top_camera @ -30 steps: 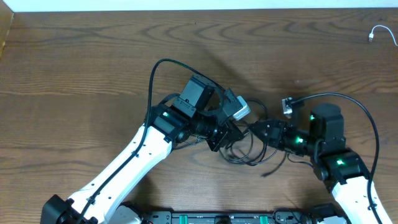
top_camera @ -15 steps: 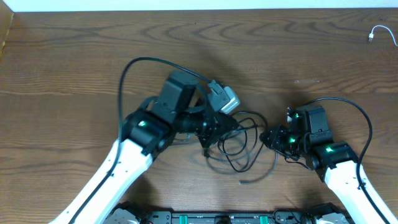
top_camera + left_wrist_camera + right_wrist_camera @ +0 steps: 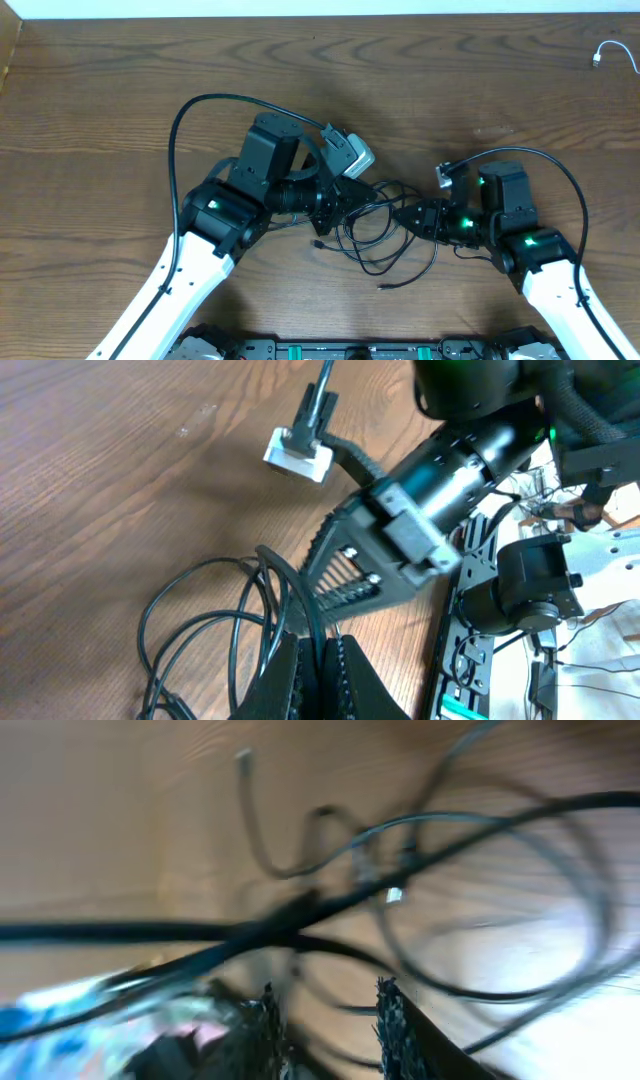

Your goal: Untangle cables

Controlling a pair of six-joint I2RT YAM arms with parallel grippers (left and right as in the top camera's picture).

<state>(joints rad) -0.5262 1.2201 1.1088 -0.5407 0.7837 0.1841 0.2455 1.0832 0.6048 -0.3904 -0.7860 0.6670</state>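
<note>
Left wrist view: left gripper [image 3: 312, 665] is pressed together, pinching the black cables [image 3: 205, 625] mid-table. Right wrist view, blurred: right gripper [image 3: 328, 1002] is slightly spread, with strands crossing its tips. Only overhead shows the white cable [image 3: 608, 52], well apart at the table [image 3: 120, 100] far-right edge, with open wood leftward.

Wooden table [image 3: 100, 100]: black cables [image 3: 375, 228] tangled at centre, white cable [image 3: 600, 52] far right corner.

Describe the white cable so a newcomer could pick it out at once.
On the wooden table, look to the far right corner, by the top edge. The white cable lies there alone, running off the frame. Unlike the black cables tangled mid-table, it is pale and untouched.
</note>
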